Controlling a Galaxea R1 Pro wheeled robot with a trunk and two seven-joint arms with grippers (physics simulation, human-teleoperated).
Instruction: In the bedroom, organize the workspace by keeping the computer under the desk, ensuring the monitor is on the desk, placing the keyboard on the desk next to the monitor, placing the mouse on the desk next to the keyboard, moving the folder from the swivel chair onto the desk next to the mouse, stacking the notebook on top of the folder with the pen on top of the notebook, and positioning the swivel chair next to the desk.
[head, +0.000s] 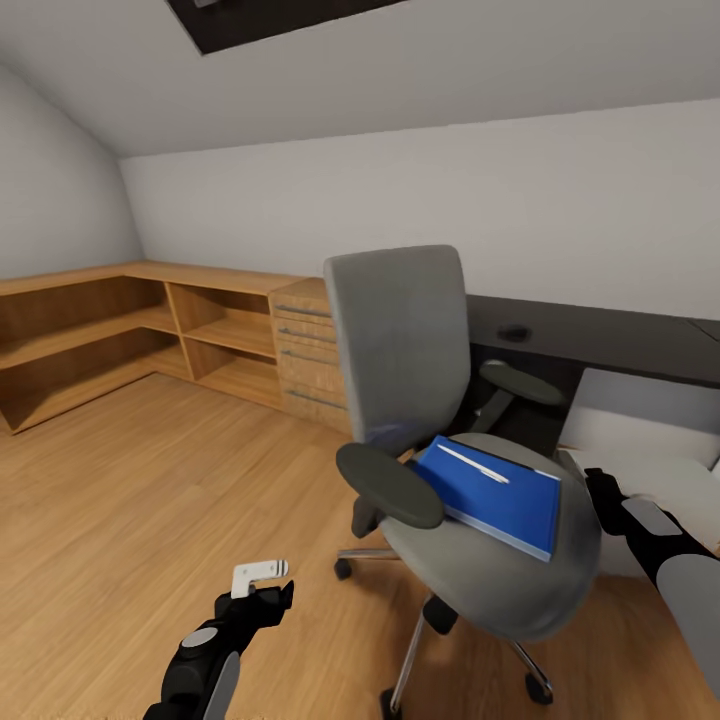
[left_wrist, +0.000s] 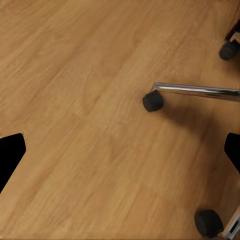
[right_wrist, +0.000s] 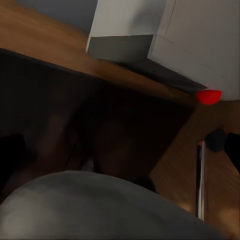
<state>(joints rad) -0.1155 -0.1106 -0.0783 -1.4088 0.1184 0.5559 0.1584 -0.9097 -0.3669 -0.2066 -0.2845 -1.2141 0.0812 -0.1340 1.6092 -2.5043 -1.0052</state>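
Observation:
The grey swivel chair (head: 400, 340) stands mid-floor, its back toward the wooden dresser. On its seat lies the blue folder (head: 495, 492) with the white pen (head: 474, 464) on top. A small black mouse (head: 514, 332) rests on the desk. The pale computer (head: 640, 415) sits low beside the chair; its case (right_wrist: 150, 30) and red button (right_wrist: 207, 96) show close up. My left gripper (head: 278, 592) hangs open over the floor near the chair's casters (left_wrist: 153, 101). My right gripper (head: 600, 487) is open beside the seat's edge (right_wrist: 100, 205). Monitor, keyboard and notebook are out of view.
A light wooden dresser (head: 305, 350) with bar handles and low open shelves (head: 110, 340) line the far wall on the left. The chair's chrome legs (left_wrist: 195, 91) spread over the wooden floor (head: 130, 500), which lies open to the left.

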